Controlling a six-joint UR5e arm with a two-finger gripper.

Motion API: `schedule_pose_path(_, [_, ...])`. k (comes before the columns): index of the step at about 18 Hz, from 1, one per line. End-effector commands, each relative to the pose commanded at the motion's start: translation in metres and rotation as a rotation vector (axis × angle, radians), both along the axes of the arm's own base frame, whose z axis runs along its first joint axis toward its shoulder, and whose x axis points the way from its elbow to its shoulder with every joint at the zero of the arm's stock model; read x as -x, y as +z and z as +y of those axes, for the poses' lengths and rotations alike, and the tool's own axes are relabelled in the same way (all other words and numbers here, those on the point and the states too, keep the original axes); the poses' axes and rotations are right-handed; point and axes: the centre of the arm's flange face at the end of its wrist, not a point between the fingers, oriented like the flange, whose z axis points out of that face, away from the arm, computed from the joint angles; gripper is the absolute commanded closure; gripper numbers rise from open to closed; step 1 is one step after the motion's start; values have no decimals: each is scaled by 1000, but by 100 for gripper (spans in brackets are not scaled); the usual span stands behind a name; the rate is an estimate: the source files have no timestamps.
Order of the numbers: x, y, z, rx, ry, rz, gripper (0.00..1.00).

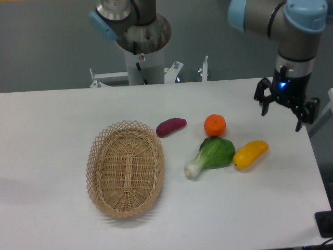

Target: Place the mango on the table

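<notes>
- The smooth yellow-orange oval mango (250,154) lies on the large white table (52,130), touching a green leafy vegetable (210,155).
- The black two-finger gripper (285,110) hangs above, spread and empty.
- Judged wise: lift straight up, clear of the fruit.
- Grey wall behind; the table's right edge is near.

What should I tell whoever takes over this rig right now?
Gripper: open, empty, raised above the table's back right edge, well clear of the produce.
Mango: lying on the table, right of the bok choy and touching its leaves. The fingers are nowhere near it.
Also on the table: orange, purple sweet potato, and an empty wicker basket to the left.
Done: the mango is on the table and released.
Left: nothing on the mango itself; at most park the arm.
</notes>
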Motion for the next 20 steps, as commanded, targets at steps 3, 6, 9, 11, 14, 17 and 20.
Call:
schedule_pose_path(3, [6, 1, -16, 21, -41, -21, 0])
schedule_pose_path(6, [12, 8, -38, 39, -98, -20, 0])
schedule_pose_path(9, [18, 14, -54, 53, -149, -26, 0])
schedule_pose_path(11, [21, 16, -61, 56, -157, -29, 0])
schedule_pose_path(14, [25, 16, -69, 62, -188, -23, 0])
schedule_pose_path(17, [25, 16, -70, 65, -195, -22, 0])
schedule_pose_path(20, [26, 16, -72, 74, -192, -19, 0])
